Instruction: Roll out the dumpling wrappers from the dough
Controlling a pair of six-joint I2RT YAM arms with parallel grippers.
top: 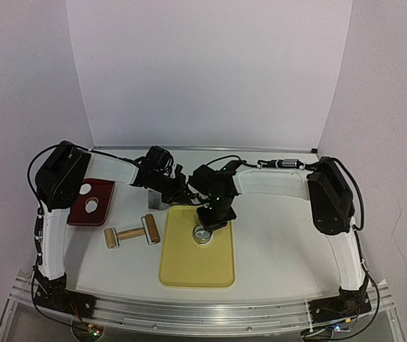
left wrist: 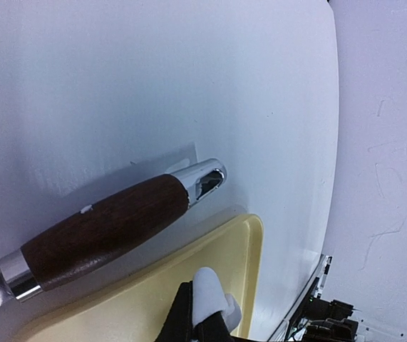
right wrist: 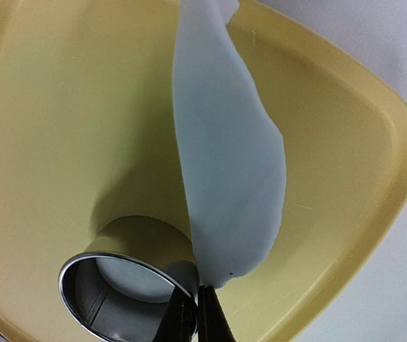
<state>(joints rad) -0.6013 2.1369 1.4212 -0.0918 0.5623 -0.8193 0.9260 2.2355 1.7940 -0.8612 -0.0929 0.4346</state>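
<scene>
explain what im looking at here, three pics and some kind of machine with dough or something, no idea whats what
It is a robot with two arms fixed at the near edge of a white table. The wide picture is taken from above and behind the arms. The other two come from small cameras on each wrist.

On the table lie a yellow tray, a wooden rolling pin and a dark red plate holding round white dough discs.

The right hand is shut on the rim of a metal ring cutter over the tray, beside a thin sheet of white dough.

The left hand is shut too, with a bit of white dough at its tips. A wooden-handled tool lies just beyond the tray's edge.
</scene>
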